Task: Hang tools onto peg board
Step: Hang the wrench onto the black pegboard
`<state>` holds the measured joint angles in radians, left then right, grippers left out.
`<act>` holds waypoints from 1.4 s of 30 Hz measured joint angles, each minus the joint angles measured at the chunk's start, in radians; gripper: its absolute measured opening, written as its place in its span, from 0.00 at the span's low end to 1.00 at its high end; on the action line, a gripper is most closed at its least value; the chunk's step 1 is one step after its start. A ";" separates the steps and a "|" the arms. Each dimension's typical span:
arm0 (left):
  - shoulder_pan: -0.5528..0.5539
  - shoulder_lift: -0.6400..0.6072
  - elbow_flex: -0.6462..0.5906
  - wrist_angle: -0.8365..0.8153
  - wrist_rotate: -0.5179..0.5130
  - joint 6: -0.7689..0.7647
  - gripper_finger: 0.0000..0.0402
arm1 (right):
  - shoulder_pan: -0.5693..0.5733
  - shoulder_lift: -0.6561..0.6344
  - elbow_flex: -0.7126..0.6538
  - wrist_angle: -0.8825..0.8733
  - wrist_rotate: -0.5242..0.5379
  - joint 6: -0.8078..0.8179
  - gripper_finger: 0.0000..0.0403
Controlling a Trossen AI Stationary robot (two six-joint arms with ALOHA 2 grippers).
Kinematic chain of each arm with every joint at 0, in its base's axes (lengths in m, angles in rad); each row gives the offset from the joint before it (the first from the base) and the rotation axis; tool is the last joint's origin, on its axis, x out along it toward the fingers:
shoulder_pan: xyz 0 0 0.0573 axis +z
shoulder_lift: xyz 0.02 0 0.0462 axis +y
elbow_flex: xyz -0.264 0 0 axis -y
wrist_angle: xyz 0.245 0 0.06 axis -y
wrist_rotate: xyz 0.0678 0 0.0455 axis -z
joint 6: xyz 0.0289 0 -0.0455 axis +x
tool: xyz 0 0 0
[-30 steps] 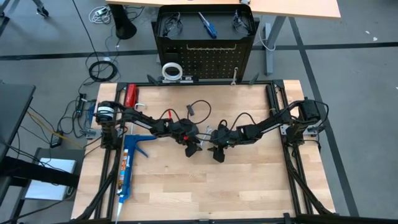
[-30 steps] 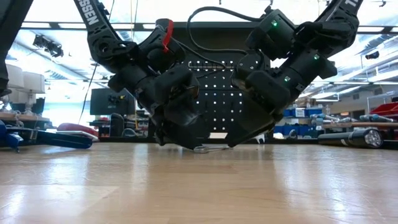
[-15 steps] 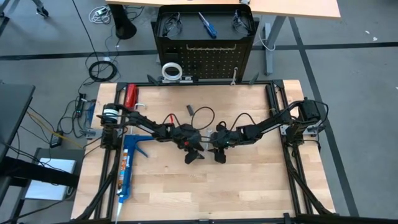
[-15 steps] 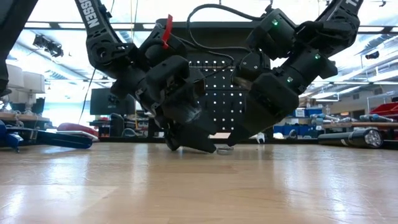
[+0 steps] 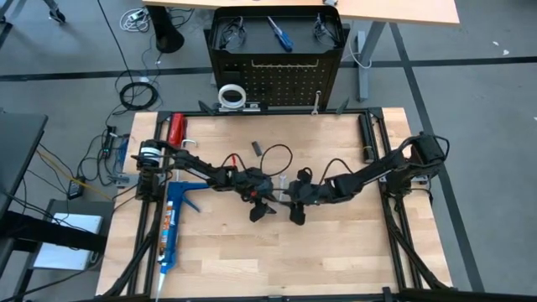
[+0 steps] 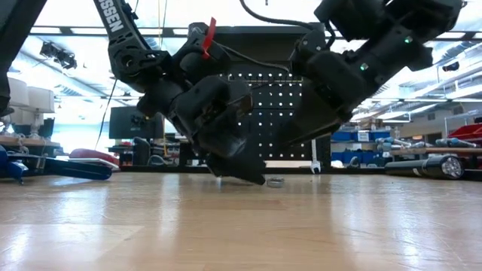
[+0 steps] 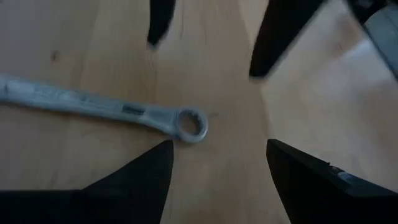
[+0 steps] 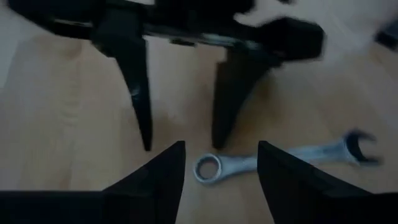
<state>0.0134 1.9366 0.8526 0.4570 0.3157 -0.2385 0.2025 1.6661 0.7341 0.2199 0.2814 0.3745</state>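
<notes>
A silver wrench (image 7: 99,107) lies flat on the wooden table (image 5: 277,252) between my two grippers, its ring end (image 8: 208,168) toward the table's near edge. My left gripper (image 5: 260,210) is low over the table and open, with the ring end (image 7: 189,124) just ahead of one fingertip. My right gripper (image 8: 221,149) is open and raised, facing the left one across the wrench. The peg board (image 5: 277,80) stands upright at the table's far edge. It carries a white tape roll (image 5: 232,95) and another wrench (image 6: 315,162).
A blue caulking gun (image 5: 172,226) lies along the left edge, with a red-handled tool (image 5: 175,128) at the far left corner. A small dark item (image 5: 258,148) lies in front of the peg board. A blue-handled screwdriver (image 5: 279,33) and safety glasses (image 5: 228,33) sit behind the board's top.
My left gripper has shifted a little toward the right gripper and rolled at the wrist, staying low over the table. My right gripper has risen from the table and tipped, leaving the wrench's ring end in plain sight on the wood.
</notes>
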 joint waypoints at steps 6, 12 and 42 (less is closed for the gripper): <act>-0.002 -0.002 0.001 -0.007 -0.026 0.029 0.66 | 0.057 0.003 0.000 -0.098 0.140 0.029 0.49; -0.042 -0.039 0.000 -0.079 -0.258 0.162 0.62 | 0.055 0.003 0.000 -0.113 0.090 0.151 0.50; -0.255 -0.322 -0.389 0.386 -0.869 0.206 0.57 | -0.041 0.013 0.163 -0.464 0.065 0.069 0.51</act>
<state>-0.2420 1.6146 0.4641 0.8433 -0.5537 -0.0328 0.1617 1.6793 0.8967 -0.2444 0.3465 0.4438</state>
